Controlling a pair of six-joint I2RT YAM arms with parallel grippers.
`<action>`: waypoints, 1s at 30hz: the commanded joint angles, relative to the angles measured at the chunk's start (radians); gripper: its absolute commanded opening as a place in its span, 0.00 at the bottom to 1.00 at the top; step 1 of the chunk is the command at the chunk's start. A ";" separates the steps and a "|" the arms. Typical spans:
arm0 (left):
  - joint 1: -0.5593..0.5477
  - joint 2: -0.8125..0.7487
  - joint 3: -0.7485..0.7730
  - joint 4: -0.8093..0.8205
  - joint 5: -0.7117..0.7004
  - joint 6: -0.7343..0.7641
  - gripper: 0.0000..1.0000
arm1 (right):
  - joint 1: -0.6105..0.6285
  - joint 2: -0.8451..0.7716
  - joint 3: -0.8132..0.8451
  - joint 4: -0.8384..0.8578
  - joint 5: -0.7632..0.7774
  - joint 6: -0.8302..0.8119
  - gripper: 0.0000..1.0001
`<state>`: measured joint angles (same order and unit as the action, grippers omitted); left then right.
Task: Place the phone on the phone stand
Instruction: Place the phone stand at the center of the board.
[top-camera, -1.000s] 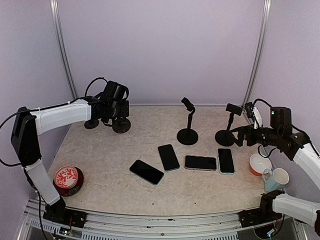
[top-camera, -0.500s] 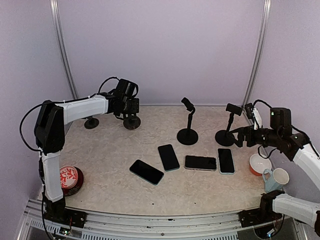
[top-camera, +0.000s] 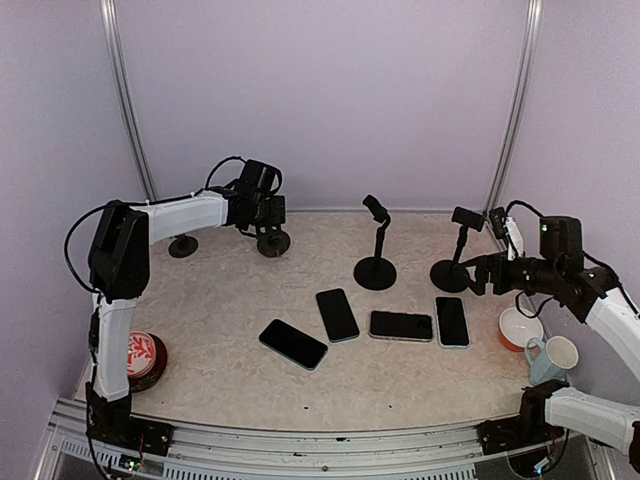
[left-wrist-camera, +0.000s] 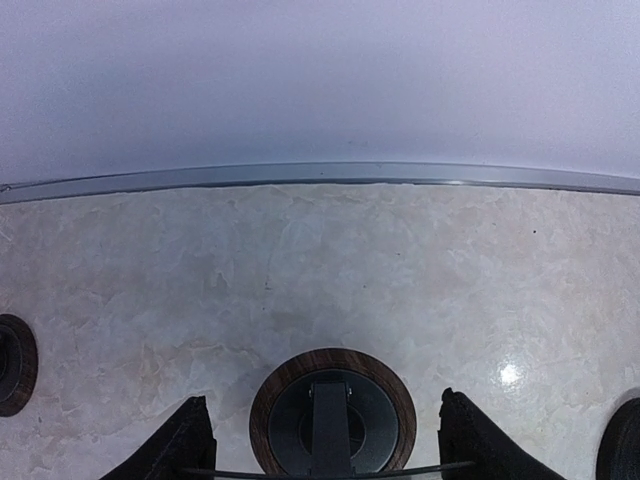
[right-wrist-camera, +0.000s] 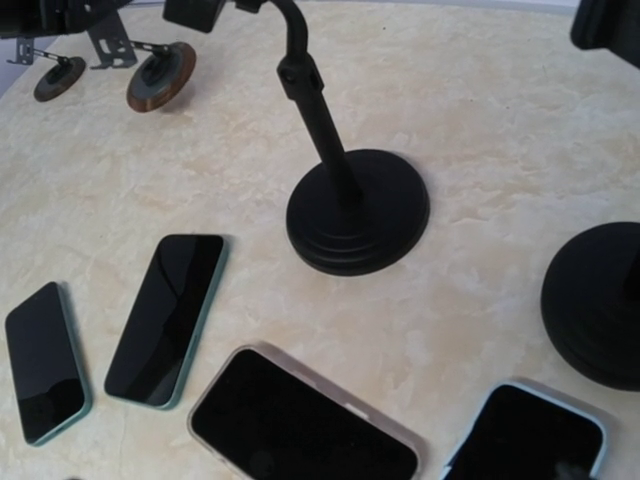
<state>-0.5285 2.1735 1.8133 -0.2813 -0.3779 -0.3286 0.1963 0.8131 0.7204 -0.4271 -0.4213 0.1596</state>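
My left hand (top-camera: 266, 222) reaches far out at the back, grasping the wood-rimmed stand (left-wrist-camera: 333, 410) by its top. The stand's round base hangs above the table (left-wrist-camera: 420, 270) straight below the hand, between my fingers (left-wrist-camera: 190, 440). A small base (left-wrist-camera: 12, 362) lies just to that hand's left.

My right hand (top-camera: 476, 274) hangs released, jaws wide and empty. The right stand (top-camera: 452, 270) is just beside it on its left, and the middle stand (top-camera: 376, 262) is farther left again.

Four phones lie flat on the table, nearer to me than that hand and not on any stand. The closest phone (top-camera: 452, 321) is just below it, then the second phone (top-camera: 401, 325), the third phone (top-camera: 337, 314) and the last phone (top-camera: 293, 343), each farther to its left.
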 joint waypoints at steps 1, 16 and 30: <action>0.009 0.038 0.058 0.017 -0.031 -0.002 0.56 | 0.011 -0.019 -0.014 -0.010 0.010 0.013 1.00; 0.043 0.067 0.058 0.002 -0.035 0.002 0.57 | 0.010 -0.024 -0.018 -0.015 0.012 0.015 1.00; 0.046 0.087 0.072 -0.005 -0.028 0.006 0.64 | 0.011 -0.028 -0.021 -0.014 0.012 0.017 1.00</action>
<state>-0.4858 2.2429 1.8412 -0.3023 -0.4000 -0.3313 0.1963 0.8013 0.7094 -0.4305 -0.4141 0.1703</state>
